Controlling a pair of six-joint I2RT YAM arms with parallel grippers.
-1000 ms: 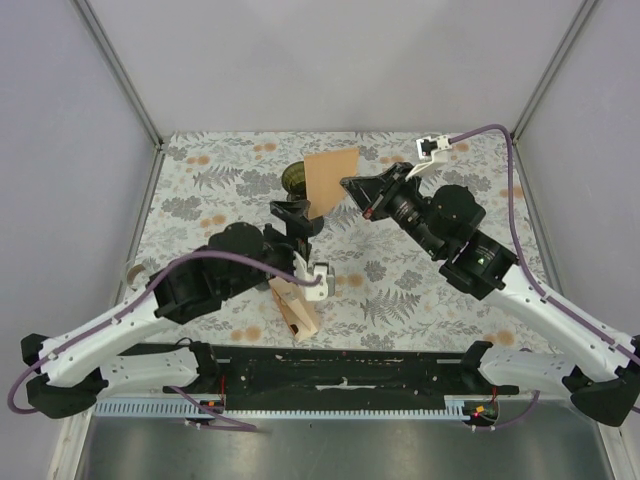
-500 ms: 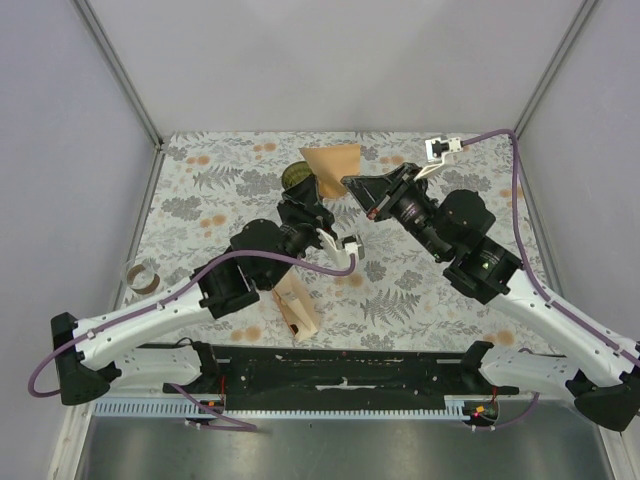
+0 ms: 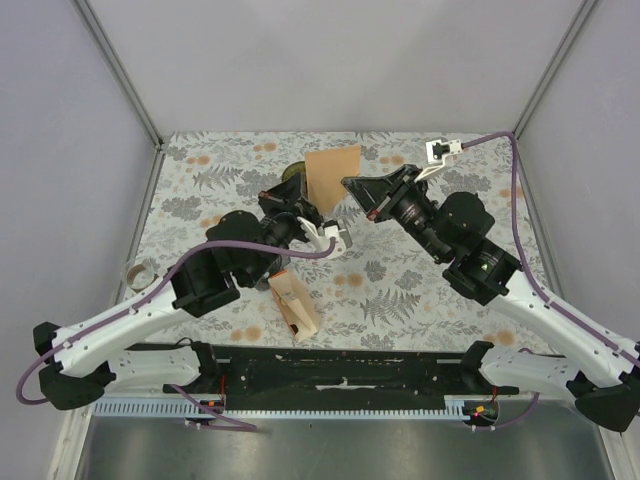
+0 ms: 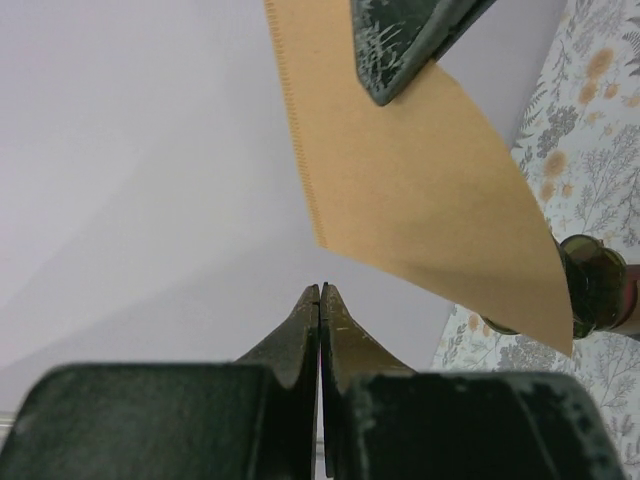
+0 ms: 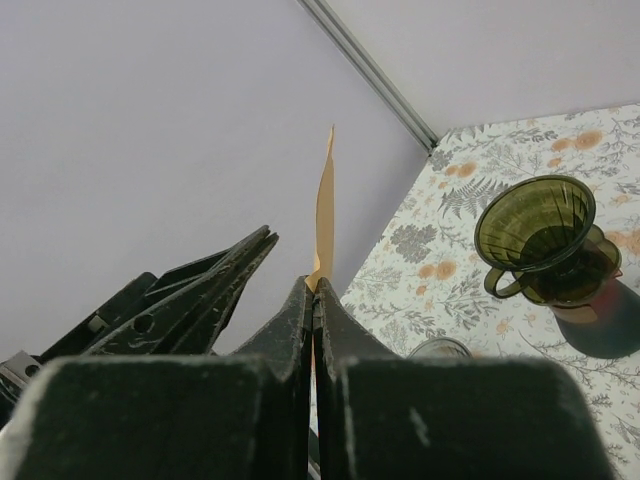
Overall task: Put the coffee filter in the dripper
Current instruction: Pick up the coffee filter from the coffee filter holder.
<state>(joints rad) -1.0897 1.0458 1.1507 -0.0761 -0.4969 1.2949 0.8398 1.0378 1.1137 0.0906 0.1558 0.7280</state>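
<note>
Top external view: the right gripper (image 3: 348, 183) is clamped on one side edge of the coffee filter (image 3: 333, 177). The filter stands out flat from the jaw tips, raised above the table (image 3: 420, 290). The dripper (image 3: 292, 177) stands on the table just past the filter's far side edge and is partly covered by it. The left gripper (image 3: 290, 200) sits close under the filter's lower edge, on the near side of the dripper. Behind the left jaws lie a wooden filter stand (image 3: 294, 306) and, well apart near the table's edge, a clear glass cup (image 3: 138, 272). There is open cloth between the right jaws and the table's right edge.

Left wrist view: the left gripper (image 4: 320, 291) has its jaws pressed together with nothing between them. The coffee filter (image 4: 420, 200) hangs just above the tips. Its lower corner is apart from them by a thin gap, and its serrated edge runs up and away. A right gripper finger (image 4: 400, 40) bears on the filter's upper part. The dripper (image 4: 600, 290) shows to the right of the jaws, partly behind the filter's lower right corner.

Right wrist view: the right gripper (image 5: 313, 287) has its jaws closed on the coffee filter (image 5: 324, 215), which is seen edge-on rising straight from the tips. The left gripper (image 5: 205, 285) lies close on the left of these jaws. The dripper (image 5: 540, 235) stands upright to the right and beyond, with its mouth uncovered and bare table around it
</note>
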